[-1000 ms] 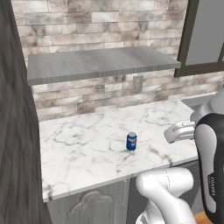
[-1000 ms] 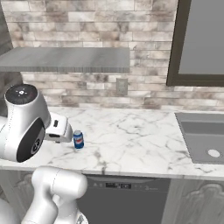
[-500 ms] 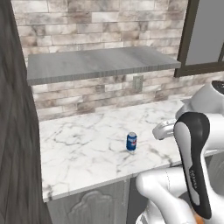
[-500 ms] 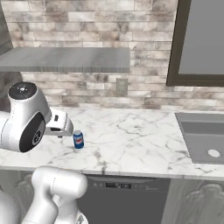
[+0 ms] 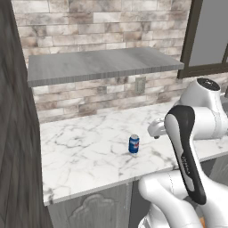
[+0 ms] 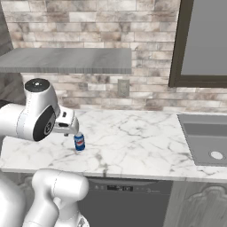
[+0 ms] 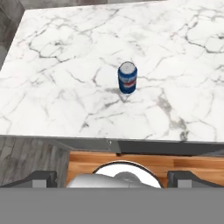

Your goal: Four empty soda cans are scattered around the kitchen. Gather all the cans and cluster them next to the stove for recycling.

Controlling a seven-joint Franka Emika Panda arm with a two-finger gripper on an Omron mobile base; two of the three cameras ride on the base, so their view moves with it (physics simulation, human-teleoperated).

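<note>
- Blue soda can (image 5: pixel 134 144) — upright, silver top up, on the marble bench (image 5: pixel 80 151); it stands alone, nearer the front edge than the brick back wall, and roughly midway along the visible slab. In the right base view the same can (image 6: pixel 79 142) sits toward the bench's left end, well apart from the sink (image 6: pixel 206 139) at the right.
- End effector (image 6: pixel 71 128) — poised high in front of the bench's front edge, still well short of the can, nothing between its fingers; the fingers stand fully apart, presumably so the can's body can pass between them.
- Hand view — the camera looks down on the can (image 7: pixel 127 78), centred ahead of the dark finger tips (image 7: pixel 41 178); the alignment suggests an approach for a grasp, not yet made.
- Stove — not at this stretch of bench, so a carry will likely follow.
- Grey shelf (image 5: pixel 102 64) — overhangs the back edge; a low lift avoids it.
</note>
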